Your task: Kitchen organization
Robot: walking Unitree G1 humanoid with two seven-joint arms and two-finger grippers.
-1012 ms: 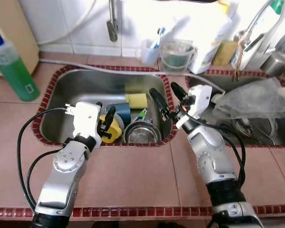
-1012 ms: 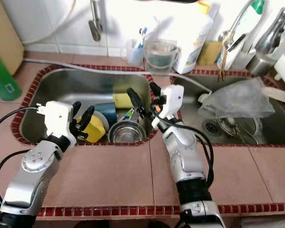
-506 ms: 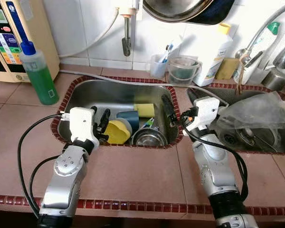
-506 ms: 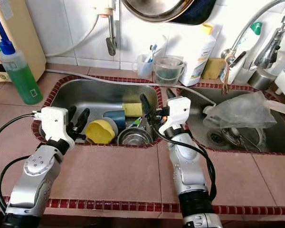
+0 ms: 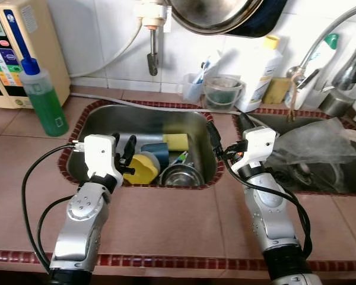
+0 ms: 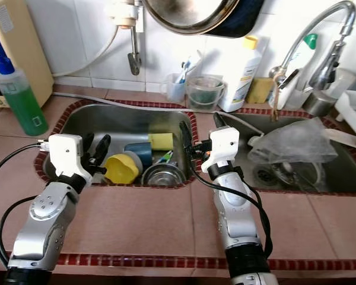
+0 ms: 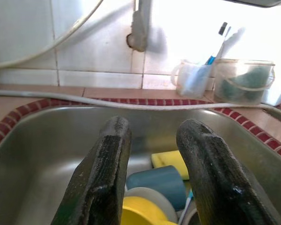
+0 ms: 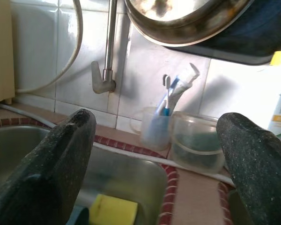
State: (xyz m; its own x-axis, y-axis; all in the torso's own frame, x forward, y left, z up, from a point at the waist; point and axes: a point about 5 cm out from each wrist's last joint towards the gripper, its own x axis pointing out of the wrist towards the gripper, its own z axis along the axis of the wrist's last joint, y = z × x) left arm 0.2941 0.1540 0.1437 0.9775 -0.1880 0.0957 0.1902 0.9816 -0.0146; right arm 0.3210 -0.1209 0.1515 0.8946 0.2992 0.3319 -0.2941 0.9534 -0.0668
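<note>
Both arms pulled back; left tool (image 5: 124,152) part open, empty, over steel sink (image 5: 101,122) near rim; right tool (image 5: 226,127) wide open, empty, above divider. Yellow bowl (image 5: 140,168), round steel bowl (image 5: 179,176) in sink.

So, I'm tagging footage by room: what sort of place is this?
A home kitchen, at a tiled counter: a double steel sink holding dishes such as a yellow bowl, and a green soap bottle.

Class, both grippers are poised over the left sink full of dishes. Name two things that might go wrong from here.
1. The yellow bowl, blue cup and steel bowl lie crowded together; the left gripper reaching in may knock its neighbours.
2. The open right gripper hangs over the sink divider and may strike it when lowered.
</note>
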